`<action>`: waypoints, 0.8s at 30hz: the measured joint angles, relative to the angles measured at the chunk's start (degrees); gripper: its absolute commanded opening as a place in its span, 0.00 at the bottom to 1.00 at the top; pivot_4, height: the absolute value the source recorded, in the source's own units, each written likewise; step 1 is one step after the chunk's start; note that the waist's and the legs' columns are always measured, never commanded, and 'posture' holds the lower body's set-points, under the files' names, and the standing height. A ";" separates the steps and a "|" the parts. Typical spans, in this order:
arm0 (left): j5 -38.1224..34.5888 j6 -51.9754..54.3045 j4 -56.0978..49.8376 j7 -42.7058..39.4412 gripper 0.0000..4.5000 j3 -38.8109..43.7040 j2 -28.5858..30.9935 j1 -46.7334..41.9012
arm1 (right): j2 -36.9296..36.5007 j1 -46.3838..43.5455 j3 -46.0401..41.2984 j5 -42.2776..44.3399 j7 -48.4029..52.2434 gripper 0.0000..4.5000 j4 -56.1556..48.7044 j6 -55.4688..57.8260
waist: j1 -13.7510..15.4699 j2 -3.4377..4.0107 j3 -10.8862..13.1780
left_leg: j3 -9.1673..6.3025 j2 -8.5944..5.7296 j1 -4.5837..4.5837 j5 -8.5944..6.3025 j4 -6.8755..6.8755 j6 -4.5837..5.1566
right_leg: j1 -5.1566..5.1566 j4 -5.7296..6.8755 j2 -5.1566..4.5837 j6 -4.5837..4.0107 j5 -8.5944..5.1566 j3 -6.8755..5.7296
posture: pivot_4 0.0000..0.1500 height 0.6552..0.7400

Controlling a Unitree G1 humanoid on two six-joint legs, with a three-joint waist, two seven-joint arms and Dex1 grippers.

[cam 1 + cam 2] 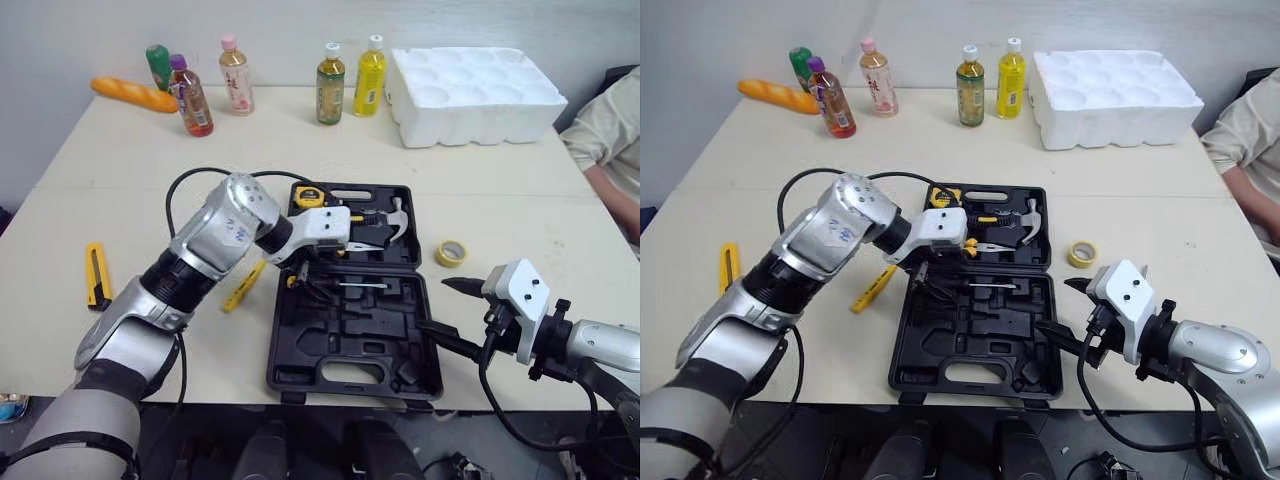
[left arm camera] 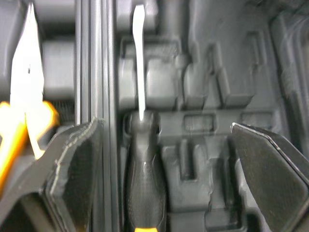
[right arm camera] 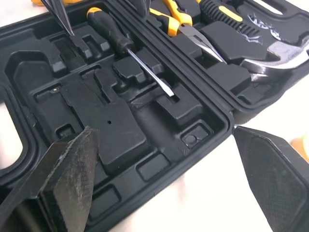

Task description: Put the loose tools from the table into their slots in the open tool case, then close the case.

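Left gripper point(image 2: 164, 124) hangs over the open tool case point(image 1: 340, 345) by the table's point(image 1: 120, 170) front edge. Its fingers are apart above the screwdriver point(image 3: 126, 48) lying in its slot. Right gripper point(image 3: 164, 130) is spread wide too, at the case's right side. A utility knife point(image 1: 95, 275) lies loose near the left edge, and a tape roll point(image 1: 451, 252) sits right of the case.

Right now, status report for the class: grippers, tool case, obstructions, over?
Left gripper open above the seated screwdriver. Right gripper open at right edge of tool case. Case open; utility knife, tape roll on table.
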 measured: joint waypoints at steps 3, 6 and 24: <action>-5.19 -8.93 2.83 -1.28 0.63 7.42 -0.42 4.84 | 0.12 -0.01 0.11 0.01 -0.25 1.00 -0.02 0.00 | 0.12 0.00 0.00 | -0.01 0.00 0.00 0.01 0.07 -0.01 | 0.01 0.05 -0.01 0.00 0.00 0.00 | 1.00 1.00; -8.07 -14.52 6.83 0.22 0.32 12.84 -1.91 8.74 | 0.63 -0.21 0.64 0.00 -0.77 1.00 -0.03 0.00 | 0.29 -0.02 -0.02 | -0.02 -0.01 -0.02 -0.01 0.18 0.01 | 0.02 0.05 -0.03 0.00 0.00 -0.02 | 1.00 1.00; -8.55 -26.11 15.90 -0.93 0.01 13.95 -5.87 13.99 | 1.07 -1.86 2.14 -0.41 -0.48 1.00 0.01 -0.28 | 0.19 -0.06 -0.05 | 0.00 -0.03 -0.05 -0.05 0.34 0.08 | 0.02 0.15 -0.02 0.00 0.00 -0.02 | 1.00 1.00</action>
